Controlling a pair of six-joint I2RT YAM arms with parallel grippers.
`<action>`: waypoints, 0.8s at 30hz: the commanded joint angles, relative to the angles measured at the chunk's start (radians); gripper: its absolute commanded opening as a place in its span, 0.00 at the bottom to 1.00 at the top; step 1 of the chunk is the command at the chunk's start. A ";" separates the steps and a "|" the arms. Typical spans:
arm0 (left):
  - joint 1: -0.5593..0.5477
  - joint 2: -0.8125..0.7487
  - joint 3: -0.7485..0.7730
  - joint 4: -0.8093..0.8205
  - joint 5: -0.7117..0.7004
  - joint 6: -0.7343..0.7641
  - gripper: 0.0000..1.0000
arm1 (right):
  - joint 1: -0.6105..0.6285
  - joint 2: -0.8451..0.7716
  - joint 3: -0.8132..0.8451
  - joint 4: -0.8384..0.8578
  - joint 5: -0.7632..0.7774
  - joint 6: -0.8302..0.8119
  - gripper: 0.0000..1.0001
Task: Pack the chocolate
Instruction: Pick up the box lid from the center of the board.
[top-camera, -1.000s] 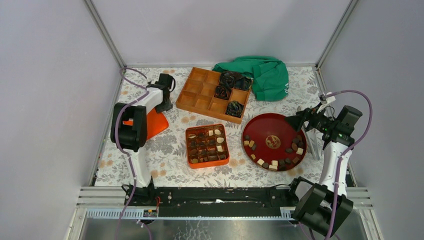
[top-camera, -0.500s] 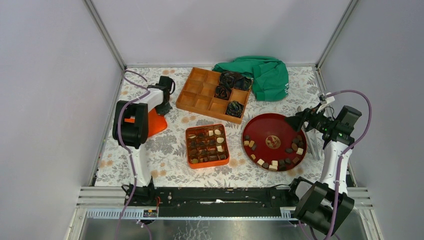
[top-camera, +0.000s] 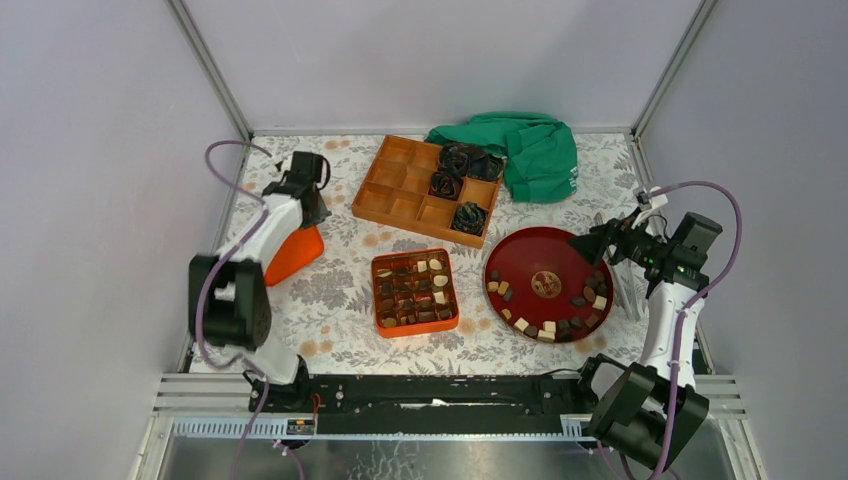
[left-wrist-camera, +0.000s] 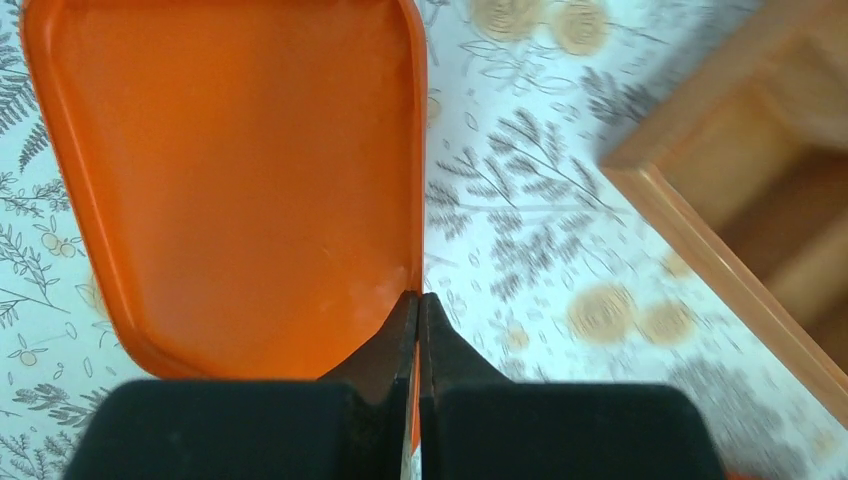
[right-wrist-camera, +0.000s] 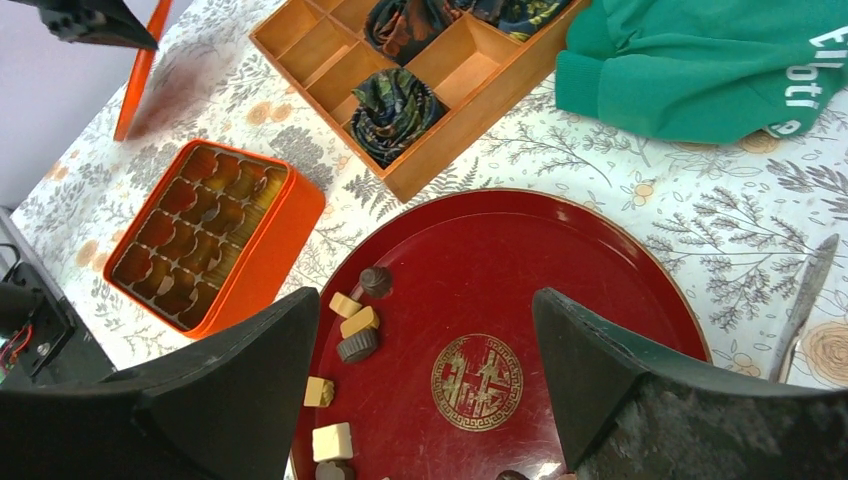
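A few chocolate pieces lie in the orange box (top-camera: 414, 290), many of its wells empty, also in the right wrist view (right-wrist-camera: 215, 235). More pieces (top-camera: 555, 325) lie along the near and left rim of the red plate (top-camera: 545, 262); the right wrist view shows some (right-wrist-camera: 358, 322). My left gripper (top-camera: 300, 195) is shut on the edge of the orange lid (top-camera: 293, 252), which stands tilted up at the left; the left wrist view shows the fingers (left-wrist-camera: 418, 300) pinching the lid's rim (left-wrist-camera: 240, 170). My right gripper (top-camera: 585, 240) hangs open and empty over the plate (right-wrist-camera: 425, 300).
A wooden compartment tray (top-camera: 400, 195) with black crinkled bundles (top-camera: 460, 170) stands at the back. A green cloth (top-camera: 530, 150) lies behind it. A metal utensil (top-camera: 620, 285) lies right of the plate. Grey walls close in both sides.
My left arm has swung to the left and carried the lid's gripped edge with it, tilting the lid more. The right arm has hardly moved.
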 joint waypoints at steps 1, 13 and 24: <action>-0.003 -0.236 -0.120 0.058 0.139 0.064 0.00 | 0.005 -0.010 0.039 -0.020 -0.107 -0.078 0.85; -0.037 -0.705 -0.189 0.046 0.906 0.129 0.00 | 0.023 0.090 0.324 -0.890 -0.257 -1.127 1.00; -0.357 -0.695 -0.107 0.251 1.204 -0.013 0.00 | 0.316 0.084 0.564 -0.913 -0.239 -1.239 1.00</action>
